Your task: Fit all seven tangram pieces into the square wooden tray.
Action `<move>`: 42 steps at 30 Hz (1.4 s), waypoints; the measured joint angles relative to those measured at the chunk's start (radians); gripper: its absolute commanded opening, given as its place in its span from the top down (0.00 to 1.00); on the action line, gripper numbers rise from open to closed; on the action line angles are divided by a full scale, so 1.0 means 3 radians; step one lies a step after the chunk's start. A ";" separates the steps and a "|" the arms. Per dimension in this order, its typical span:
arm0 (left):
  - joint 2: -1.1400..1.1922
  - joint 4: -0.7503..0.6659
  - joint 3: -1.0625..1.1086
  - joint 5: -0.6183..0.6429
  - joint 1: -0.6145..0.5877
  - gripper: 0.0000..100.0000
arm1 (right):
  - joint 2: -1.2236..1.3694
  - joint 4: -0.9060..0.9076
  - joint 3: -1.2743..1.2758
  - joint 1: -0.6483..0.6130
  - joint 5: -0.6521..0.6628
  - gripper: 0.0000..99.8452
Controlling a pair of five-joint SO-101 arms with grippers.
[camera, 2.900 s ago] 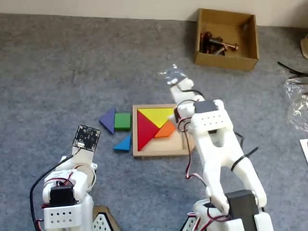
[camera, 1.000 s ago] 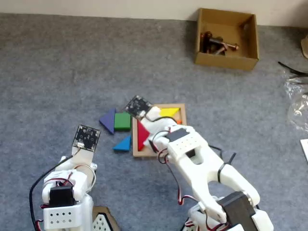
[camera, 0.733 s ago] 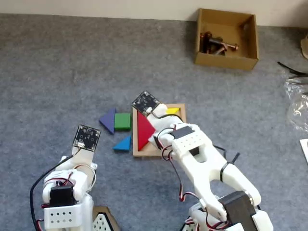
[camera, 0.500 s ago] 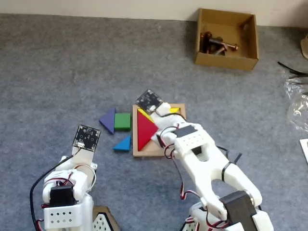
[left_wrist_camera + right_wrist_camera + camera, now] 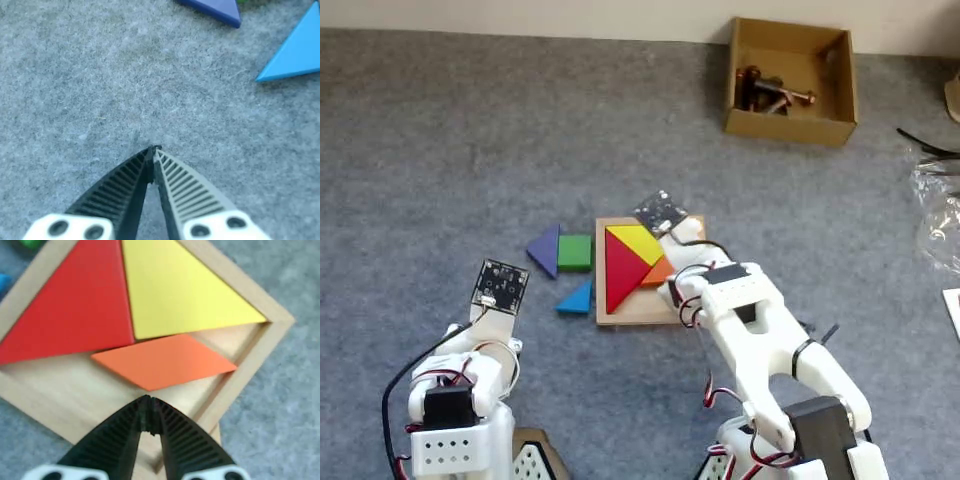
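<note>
The square wooden tray (image 5: 645, 314) lies mid-table holding a red triangle (image 5: 620, 272), a yellow triangle (image 5: 638, 242) and an orange parallelogram (image 5: 661, 270). A purple triangle (image 5: 545, 250), a green square (image 5: 575, 252) and a blue triangle (image 5: 578, 298) rest on the carpet left of the tray. My right gripper (image 5: 148, 406) is shut and empty, hovering over bare tray floor (image 5: 75, 390) just beside the orange parallelogram (image 5: 165, 362). My left gripper (image 5: 152, 150) is shut over carpet, short of the blue triangle (image 5: 295, 52) and the purple triangle (image 5: 212, 6).
A cardboard box (image 5: 790, 125) with metal parts stands at the back right. Clear plastic (image 5: 940, 215) and cables lie at the right edge. The right arm (image 5: 760, 340) stretches over the tray's right side. Grey carpet covers the table.
The right arm swung back from beyond the tray, crossed to its left part, then moved right over the tray. The pieces and the left arm stayed put.
</note>
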 measured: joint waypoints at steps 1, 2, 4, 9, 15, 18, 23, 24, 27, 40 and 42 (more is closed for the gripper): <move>0.0000 0.0000 0.0000 0.0000 0.0000 0.99 | 0.0000 0.0000 0.0000 0.0020 0.0000 0.99; 0.0000 0.0000 0.0000 0.0000 0.0000 0.99 | 0.0000 0.0000 0.0000 0.0036 0.0000 0.99; 0.0000 0.0000 0.0000 0.0000 0.0000 0.99 | 0.0000 0.0000 0.0000 0.0046 0.0000 0.99; 0.0000 0.0000 0.0000 0.0000 0.0000 0.99 | 0.0000 -0.0271 0.0000 0.0082 0.0000 0.99; 0.0000 0.0000 0.0000 0.0000 0.0000 0.99 | 0.0133 -0.0506 0.0000 0.0220 0.0092 0.99; 0.0000 0.0000 0.0000 0.0000 0.0000 0.99 | 0.0343 -0.0547 -0.0026 0.0292 0.0092 0.99; 0.0000 0.0000 0.0000 0.0000 0.0000 0.99 | 0.0752 -0.0547 -0.0266 0.0312 0.0102 0.99; 0.0000 0.0000 0.0000 0.0000 0.0000 0.99 | 0.0767 -0.0547 -0.0292 0.0317 0.0102 0.99; 0.0000 0.0000 0.0000 0.0000 0.0000 0.99 | 0.0772 -0.0547 -0.0312 0.0322 0.0102 0.99; 0.0000 0.0000 0.0000 0.0000 0.0000 0.99 | 0.0823 -0.0921 -0.0317 0.0322 0.0102 0.99; 0.0000 0.0000 0.0000 0.0000 0.0000 0.99 | 0.0823 -0.1018 -0.0317 0.0332 0.0102 0.99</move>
